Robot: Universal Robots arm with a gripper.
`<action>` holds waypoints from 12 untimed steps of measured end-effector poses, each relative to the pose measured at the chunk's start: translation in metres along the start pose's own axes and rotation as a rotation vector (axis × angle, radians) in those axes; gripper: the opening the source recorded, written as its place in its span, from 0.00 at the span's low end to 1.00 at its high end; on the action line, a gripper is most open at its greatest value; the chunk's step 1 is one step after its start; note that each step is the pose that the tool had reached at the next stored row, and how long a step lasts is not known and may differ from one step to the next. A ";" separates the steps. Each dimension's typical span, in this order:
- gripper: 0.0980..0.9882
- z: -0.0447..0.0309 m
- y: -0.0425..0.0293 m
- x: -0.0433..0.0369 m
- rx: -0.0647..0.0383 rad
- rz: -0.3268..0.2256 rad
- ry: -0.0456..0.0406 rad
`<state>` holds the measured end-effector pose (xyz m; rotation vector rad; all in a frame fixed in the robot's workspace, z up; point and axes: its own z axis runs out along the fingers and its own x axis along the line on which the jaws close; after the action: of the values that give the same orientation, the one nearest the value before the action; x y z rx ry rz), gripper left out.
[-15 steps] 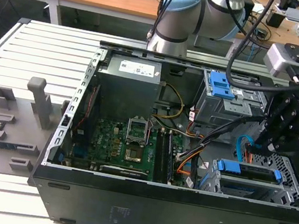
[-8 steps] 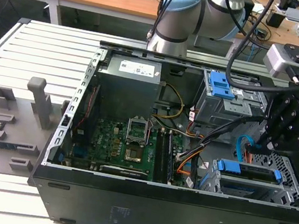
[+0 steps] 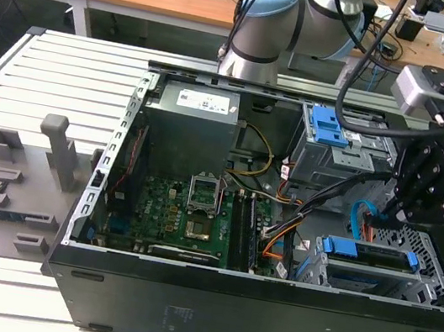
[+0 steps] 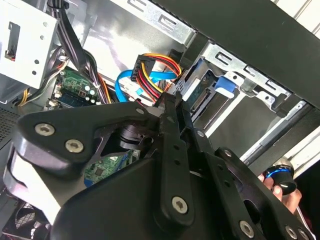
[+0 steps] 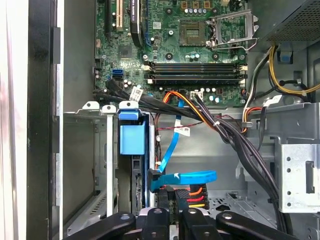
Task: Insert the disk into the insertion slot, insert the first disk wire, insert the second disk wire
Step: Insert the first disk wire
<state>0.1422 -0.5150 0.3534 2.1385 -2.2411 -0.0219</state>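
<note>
A black cable bundle (image 5: 235, 140) and a blue flat cable (image 5: 192, 176) crowd the silver, blue-framed disk (image 3: 368, 252). The lowered gripper (image 5: 174, 199) pinches a black connector with red, orange and yellow wires (image 5: 173, 192).

Pincer (image 4: 171, 105) closed; arm (image 3: 266, 29) bent, wrist (image 3: 434, 180) pointing down.

disk (image 3: 369, 253): mostly buried inside the insertion slot (image 3: 432, 261); label side hidden, blue carrier edge alone exposed.
gripper (image 5: 175, 202): just beside the insertion slot; body cut off by the picture's edge in both wrist views.
power connector (image 5: 176, 191): partly behind the gripper; seating beside the insertion slot too hidden to judge.
blue data cable (image 5: 172, 145): far end, away from the insertion slot, lost behind black cable bundle (image 5: 240, 150).
</note>
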 end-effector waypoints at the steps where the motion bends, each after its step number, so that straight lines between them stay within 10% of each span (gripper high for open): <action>1: 0.08 0.0003 -0.0014 0.0011 0.000 0.000 0.0000; 12: 0.08 0.0069 -0.0072 0.0218 -0.001 0.000 0.0000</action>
<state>0.1482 -0.5373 0.3466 2.1380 -2.2405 -0.0231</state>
